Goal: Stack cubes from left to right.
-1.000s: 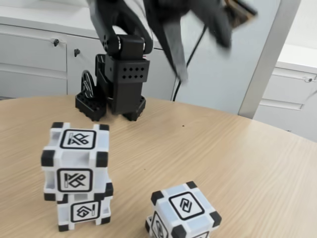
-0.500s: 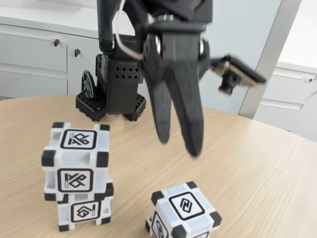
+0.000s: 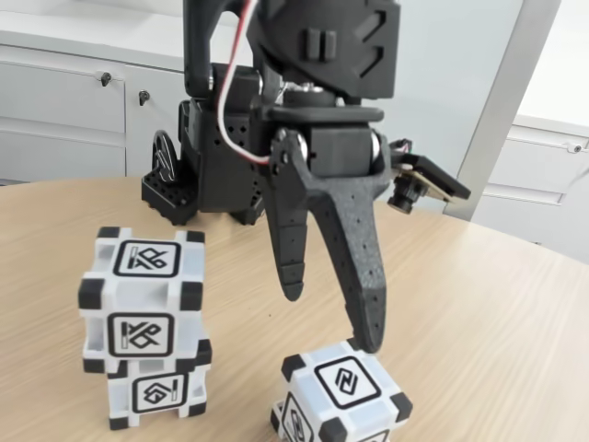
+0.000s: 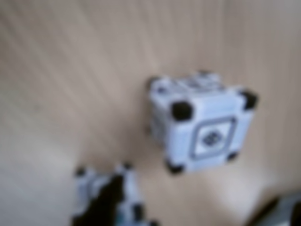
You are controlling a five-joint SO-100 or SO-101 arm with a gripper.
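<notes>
nearest the fixed camera, at about 6 o'clock in the frame, a single cube sits alone on the wooden table, its top symbol facing up and its lower part cut off by the frame edge. at 8 o'clock, two more cubes form a stack: the bottom cube rests on the table and the top cube sits on it, slightly offset. just above and behind the single cube hangs the gripper, its two black fingers spread apart with nothing between them; the longer finger ends close over the cube's far top edge, the shorter one ends higher, toward 9 o'clock of it. beside the gripper at 3 o'clock, a small camera is mounted on a bracket. farther back, at 11 o'clock, stands the arm's black base on the table. beyond it, at 10 o'clock, white cabinets line the wall. wrist view, blurred: one cube lies near centre on the table, another cube at 7 o'clock.
</notes>
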